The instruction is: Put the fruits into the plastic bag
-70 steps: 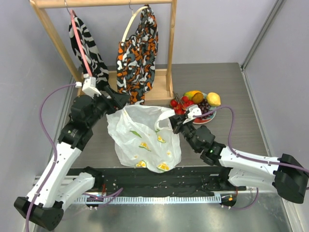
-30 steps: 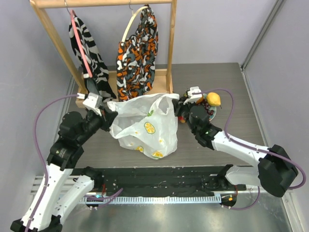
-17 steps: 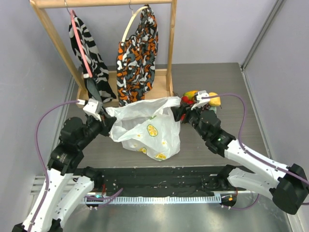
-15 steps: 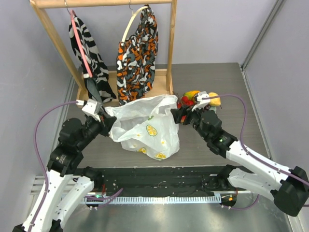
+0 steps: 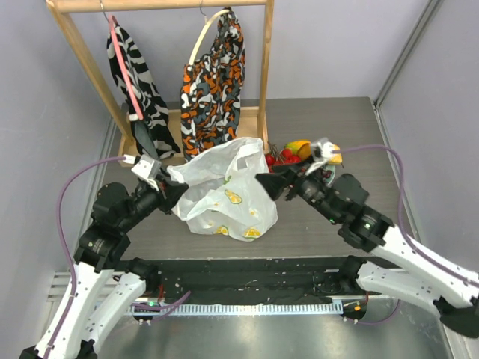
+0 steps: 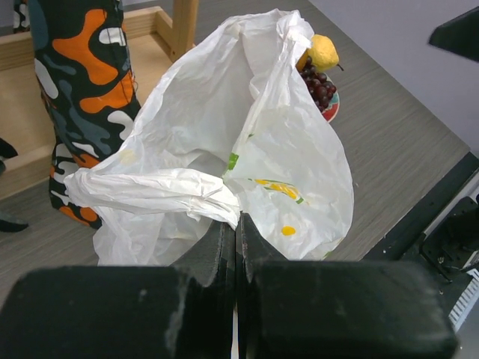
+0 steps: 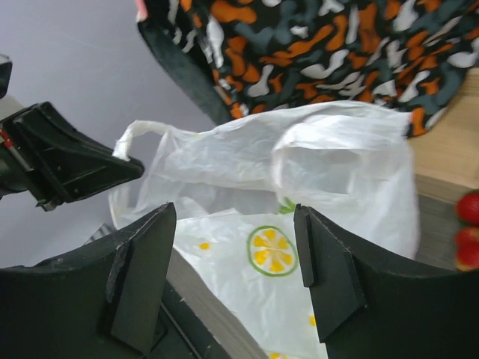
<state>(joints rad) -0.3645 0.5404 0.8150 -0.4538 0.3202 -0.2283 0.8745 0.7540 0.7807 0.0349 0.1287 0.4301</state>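
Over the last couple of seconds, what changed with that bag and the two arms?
The plastic bag went from hanging collapsed in the right jaws to being stretched open between both arms. Then the right jaws let go of its handle and now stand open beside it, so the bag's mouth has slackened. The left jaws stay shut on the other handle. The fruits have not moved.

Bag (image 6: 284, 149) is blocking half the plate (image 6: 332, 111) and some grapes (image 6: 318, 84) from the left wrist. Right arm (image 5: 340, 202) is covering most of that plate in the top view. Red berries (image 7: 470, 208) are getting cropped, blurry, at the right wrist's frame edge. Bag folds are hiding its inside.
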